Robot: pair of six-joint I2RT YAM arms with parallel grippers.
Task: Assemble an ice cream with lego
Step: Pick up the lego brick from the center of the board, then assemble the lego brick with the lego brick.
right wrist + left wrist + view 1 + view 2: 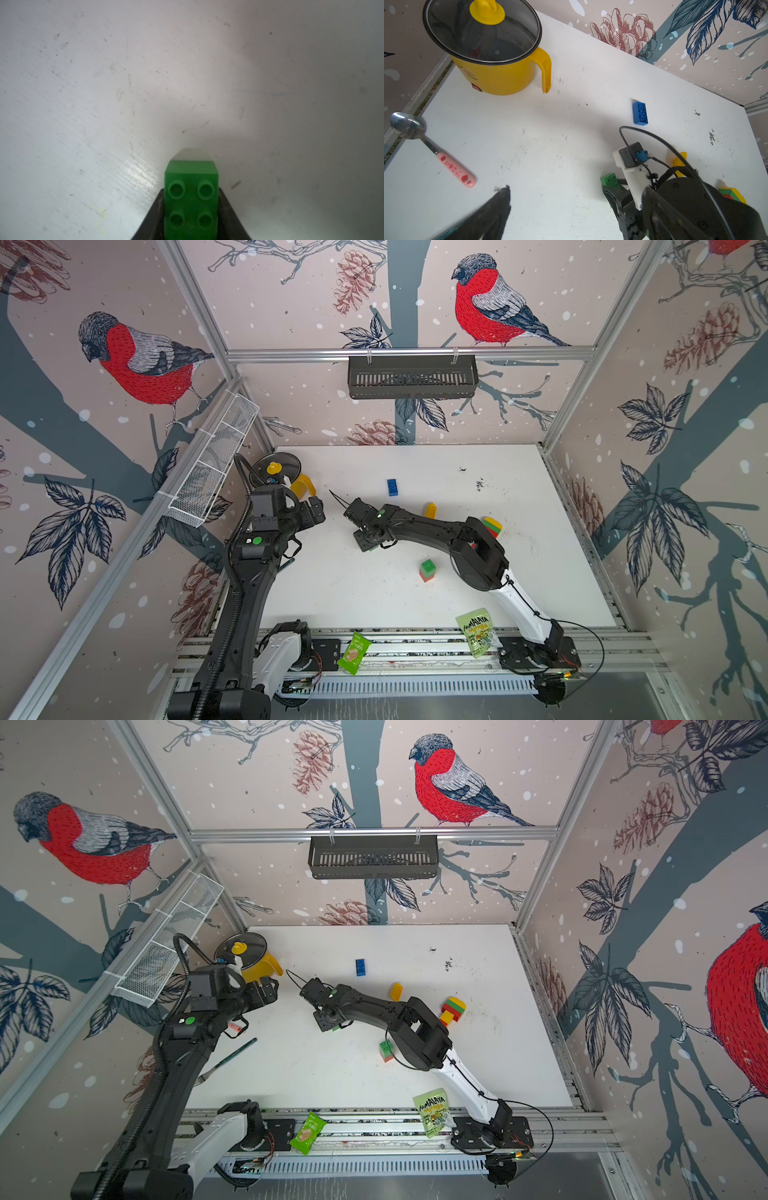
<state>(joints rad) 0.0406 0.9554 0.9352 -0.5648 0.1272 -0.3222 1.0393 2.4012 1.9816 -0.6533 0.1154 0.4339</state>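
Plenty tucked away or cropped here
Green brick (191, 187) runs off the bottom edge of the right wrist view, with the right tool (191, 216) just dark slivers beside it. In both top views the right arm (415, 522) covers nearly all of it. Red-green stack (385, 1050) sits half behind that arm's elbow in a top view.

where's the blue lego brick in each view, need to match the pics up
In a top view: blue brick lies alone near mid-picture, right of the yellow pot.
In a top view: blue brick, again right of the yellow pot.
Left wrist: blue brick lies flat, apart from the yellow pot.
Right wrist: not in it.
Shared landmark: the yellow pot.
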